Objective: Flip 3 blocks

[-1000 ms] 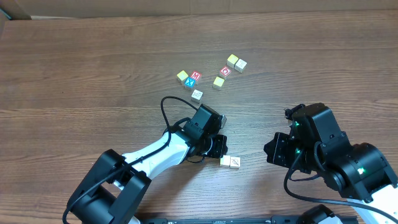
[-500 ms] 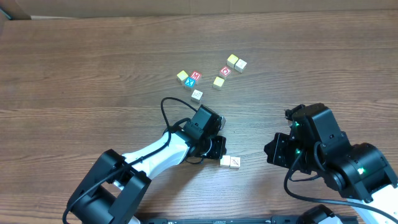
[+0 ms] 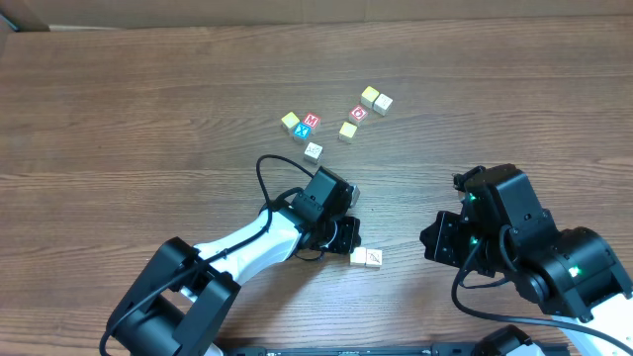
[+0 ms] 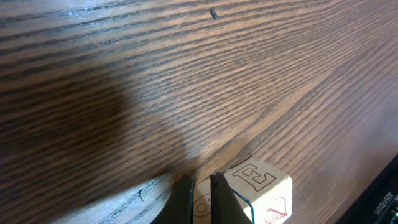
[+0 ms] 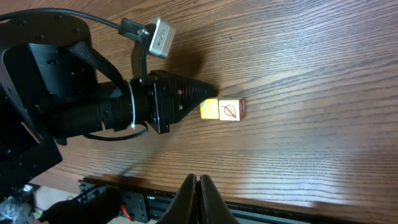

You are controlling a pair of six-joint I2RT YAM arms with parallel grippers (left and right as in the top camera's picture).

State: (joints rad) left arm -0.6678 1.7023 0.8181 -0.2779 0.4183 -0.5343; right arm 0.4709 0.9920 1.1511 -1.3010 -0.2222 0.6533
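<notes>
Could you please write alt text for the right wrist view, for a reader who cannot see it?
The left arm's black pincer, shut, points its tip at a yellow-faced block that sits against a pale block with a leaf drawing on a wooden table. The right pincer, also shut, shows at the bottom edge.

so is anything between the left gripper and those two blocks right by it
nothing visible does. the left gripper is shut, its tip right at the yellow-faced block, with the leaf block just beyond it. the other blocks lie farther up the table, out of the way
</notes>
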